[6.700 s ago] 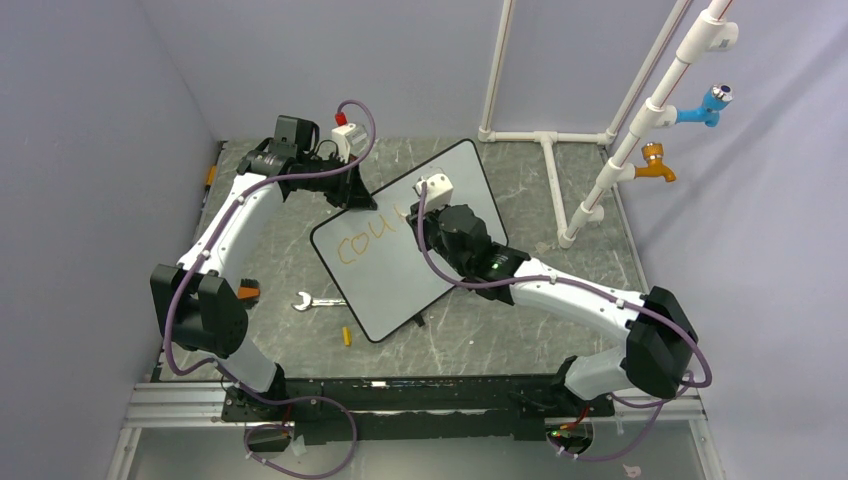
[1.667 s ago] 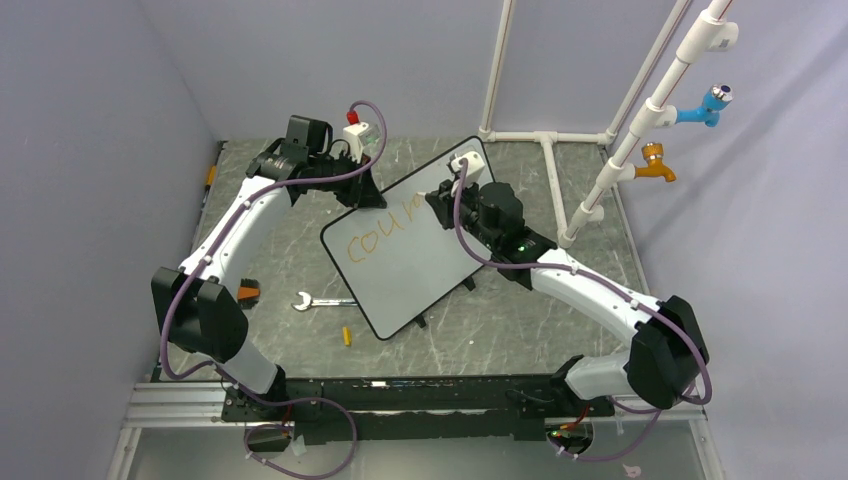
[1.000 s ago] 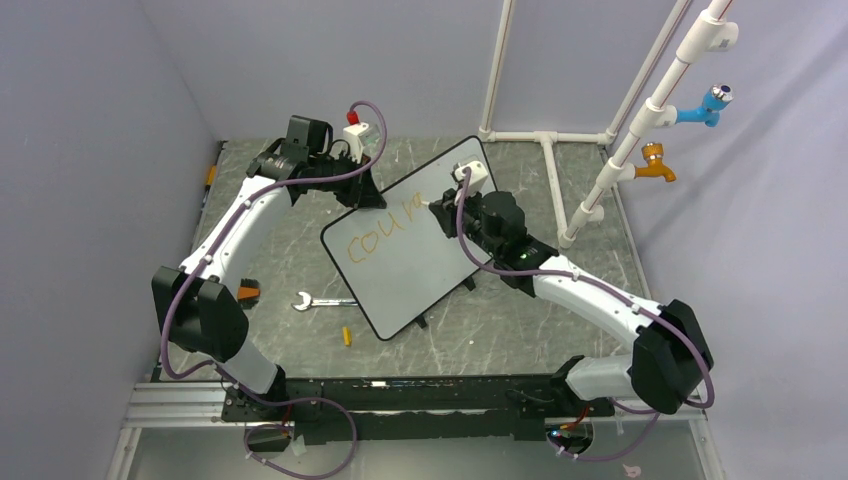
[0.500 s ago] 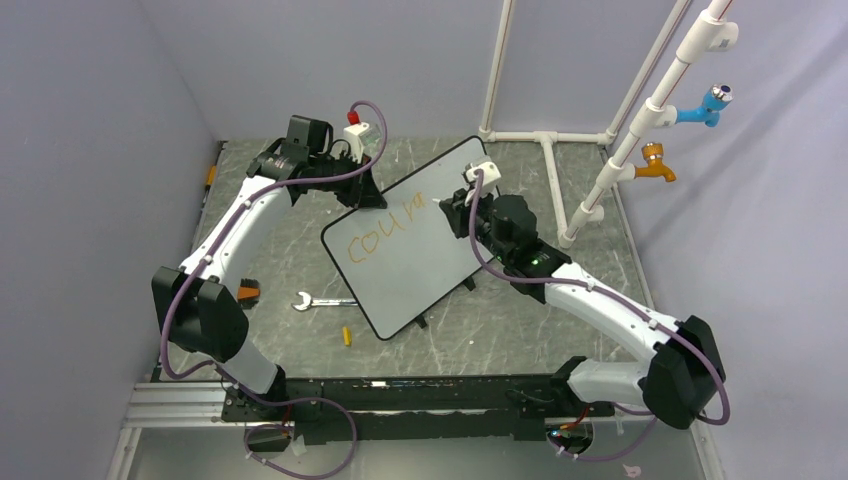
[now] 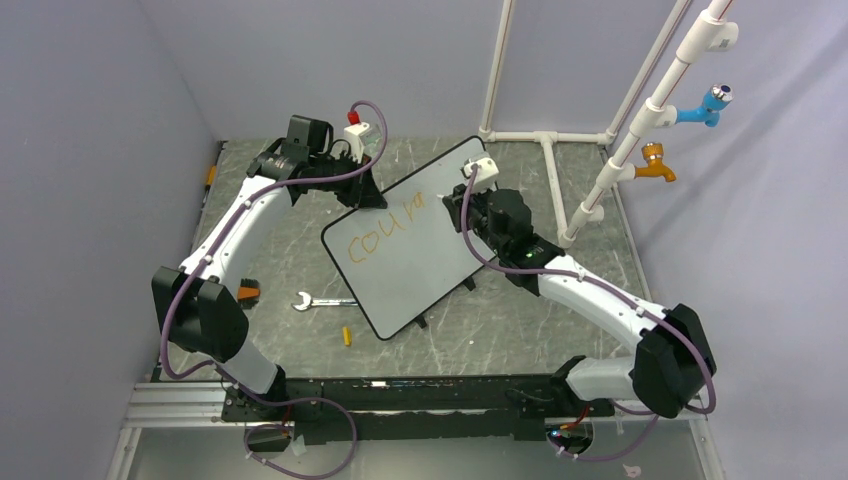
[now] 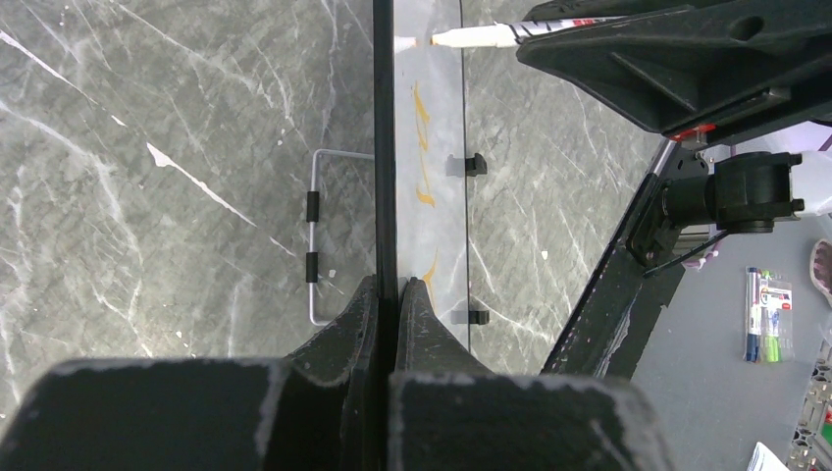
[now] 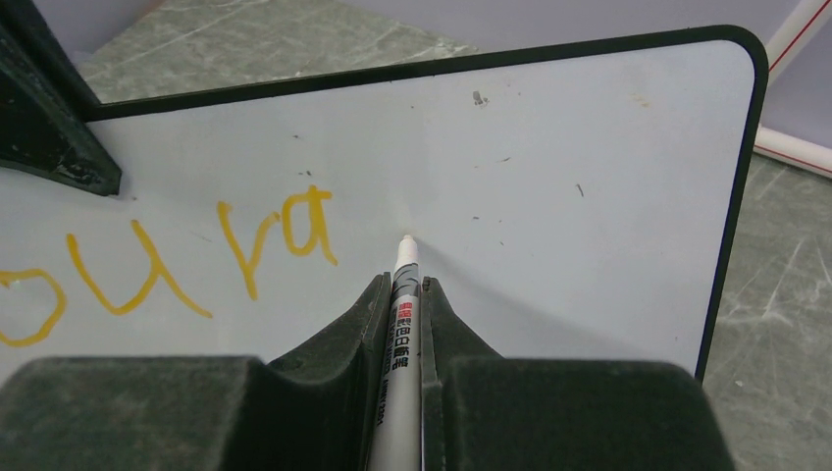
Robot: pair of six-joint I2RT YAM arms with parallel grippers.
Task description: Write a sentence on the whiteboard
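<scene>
Marker (image 7: 404, 260) clamped in right hand (image 7: 400, 287), left hand (image 6: 388, 287) pinching whiteboard (image 7: 589, 177) edge

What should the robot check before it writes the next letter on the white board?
1. Is the marker held tight? Ok: the right gripper has both fingers pressed on its barrel.
2. Is the whiteboard held steady? Ok: the left gripper is shut on its black rim.
3. Can you read the sentence? Ok: the orange letters spell "coura".
4. Is there room for the next letter? Ok: the board is bare white to the right of the "a".
5. Is the marker tip touching the board? Cannot tell: it sits right at the surface, just right of the "a".
</scene>
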